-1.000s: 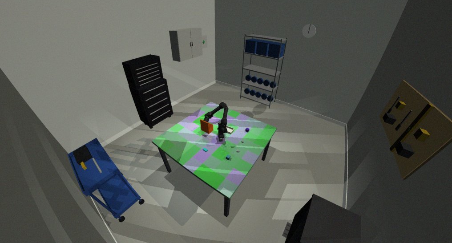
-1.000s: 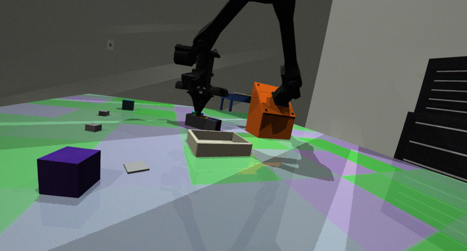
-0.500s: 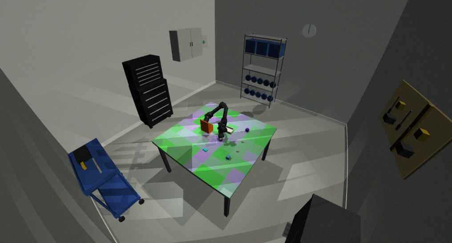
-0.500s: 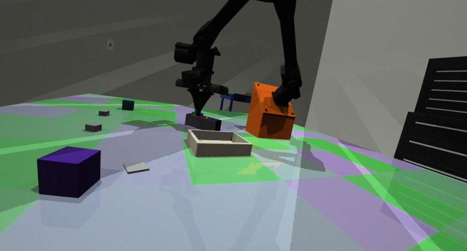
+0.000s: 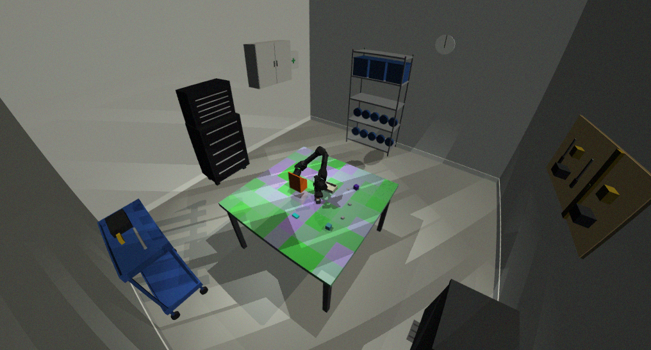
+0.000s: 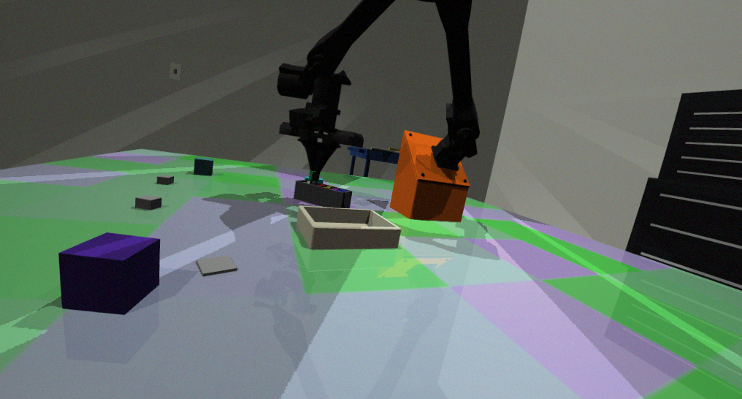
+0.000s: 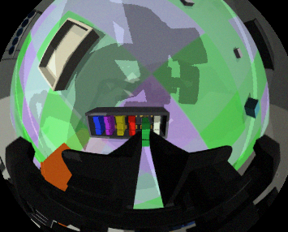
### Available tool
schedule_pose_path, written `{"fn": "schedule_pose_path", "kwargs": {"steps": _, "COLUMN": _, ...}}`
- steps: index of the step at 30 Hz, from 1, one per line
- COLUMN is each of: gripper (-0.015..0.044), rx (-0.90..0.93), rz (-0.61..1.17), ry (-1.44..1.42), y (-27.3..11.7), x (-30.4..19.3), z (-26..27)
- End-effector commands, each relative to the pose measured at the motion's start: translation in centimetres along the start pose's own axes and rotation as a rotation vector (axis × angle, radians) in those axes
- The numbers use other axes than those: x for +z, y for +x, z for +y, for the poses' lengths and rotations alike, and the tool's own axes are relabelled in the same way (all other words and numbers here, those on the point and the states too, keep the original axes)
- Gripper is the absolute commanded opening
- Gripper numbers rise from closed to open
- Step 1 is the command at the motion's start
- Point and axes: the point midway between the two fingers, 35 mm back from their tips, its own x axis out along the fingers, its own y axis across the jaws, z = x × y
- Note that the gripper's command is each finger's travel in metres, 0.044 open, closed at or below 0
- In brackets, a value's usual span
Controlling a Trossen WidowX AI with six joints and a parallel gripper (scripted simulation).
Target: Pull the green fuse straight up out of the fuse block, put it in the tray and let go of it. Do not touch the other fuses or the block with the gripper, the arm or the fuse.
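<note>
My gripper (image 5: 318,200) (image 6: 314,178) (image 7: 145,135) points down and is shut on the green fuse (image 6: 312,175) (image 7: 145,124). The fuse stands upright, raised above the top of the dark fuse block (image 6: 319,194) (image 7: 127,112); contacts show beside it in its slot. Whether its lower end is clear of the block I cannot tell. Blue (image 7: 98,126), purple (image 7: 109,126), yellow (image 7: 120,126) and red (image 7: 132,126) fuses sit to its left in the wrist view, a white fuse (image 7: 156,125) to its right. The beige tray (image 6: 358,239) (image 7: 62,53) looks empty, upper left in the wrist view.
An orange wedge-shaped box (image 5: 297,183) (image 6: 436,203) (image 7: 56,168) stands near the arm's base. A purple block (image 5: 355,186) (image 6: 109,277), a teal block (image 5: 328,227) (image 6: 203,166) (image 7: 251,107), a flat grey tile (image 6: 217,265) and small grey blocks lie around the table.
</note>
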Motion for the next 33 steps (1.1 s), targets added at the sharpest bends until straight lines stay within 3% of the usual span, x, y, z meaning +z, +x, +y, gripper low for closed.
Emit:
{"fn": "schedule_pose_path", "kwargs": {"steps": 1, "gripper": 0.0000, "rx": -0.001, "rz": 0.004, "ry": -0.004, "y": -0.2, "x": 0.0, "z": 0.0}}
{"fn": "schedule_pose_path", "kwargs": {"steps": 33, "gripper": 0.0000, "rx": -0.002, "rz": 0.005, "ry": -0.003, "y": -3.2, "x": 0.3, "z": 0.2}}
